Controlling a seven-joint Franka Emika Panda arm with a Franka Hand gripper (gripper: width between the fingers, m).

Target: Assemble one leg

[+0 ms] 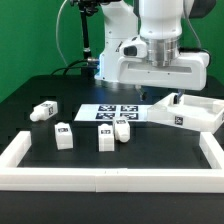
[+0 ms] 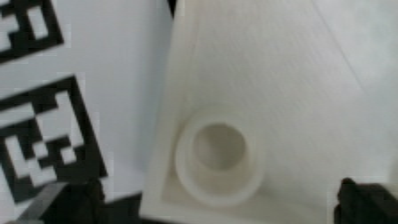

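Four white legs lie loose on the black table in the exterior view: one on its side at the left [image 1: 41, 112], one lying flat, another lying flat, and one beside it [image 1: 123, 128]. None is held. My gripper [image 1: 160, 90] hangs low over the near-left corner of the large flat white tray-like piece [image 1: 186, 111]. In the wrist view my gripper [image 2: 214, 205] is open, its dark fingertips [image 2: 64, 205] wide apart on either side of that piece's corner [image 2: 249, 80], with its round corner hole [image 2: 217, 150] between them. No leg shows in the wrist view.
The marker board [image 1: 115, 112] lies at the table's middle, just left of the tray-like piece; its tags show in the wrist view [image 2: 45, 140]. A white raised frame [image 1: 110, 177] borders the table's front and sides. The arm's base and cables stand at the back.
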